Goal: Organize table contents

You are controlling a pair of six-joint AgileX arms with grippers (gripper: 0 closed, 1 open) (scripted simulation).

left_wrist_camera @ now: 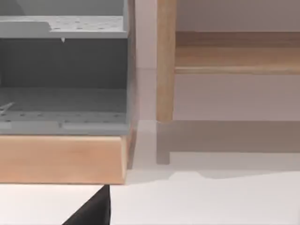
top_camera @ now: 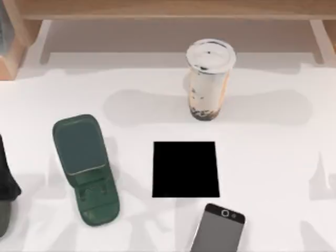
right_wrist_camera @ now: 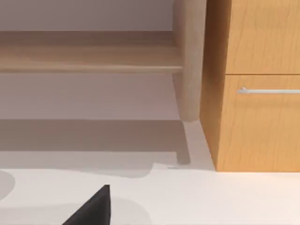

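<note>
the white bench [top_camera: 273, 157] carries 4 things in the top view. the bubble-tea cup [top_camera: 209, 79] stands upright in the upper middle of the frame, clear-lidded, with dark pearls at its base. below it, in the centre, lies the black square pad [top_camera: 185, 169], flat and apart from the cup. just below the pad's lower right corner, at the bottom edge of the frame, the smartphone [top_camera: 219, 228] lies slightly tilted, black end with its camera toward the pad, near it but not touching; its lower part is cut off by the frame. the dark green phone stand [top_camera: 84, 165] lies at the left centre, well apart from the pad, its broad plate toward the upper left and its foot toward the lower middle.

a dark part of the left arm [top_camera: 6, 184] shows at the far left edge of the top view, left of the stand; whether its end effector is released or clenched, i cannot tell. a light wooden shelf [top_camera: 168, 9] runs along the top edge of the frame.

the left wrist view looks at a grey perforated rack [left_wrist_camera: 63, 75] on a wooden base and the shelf's post. the right wrist view shows a wooden drawer front [right_wrist_camera: 258, 122] with a metal handle at the right of the frame.
</note>
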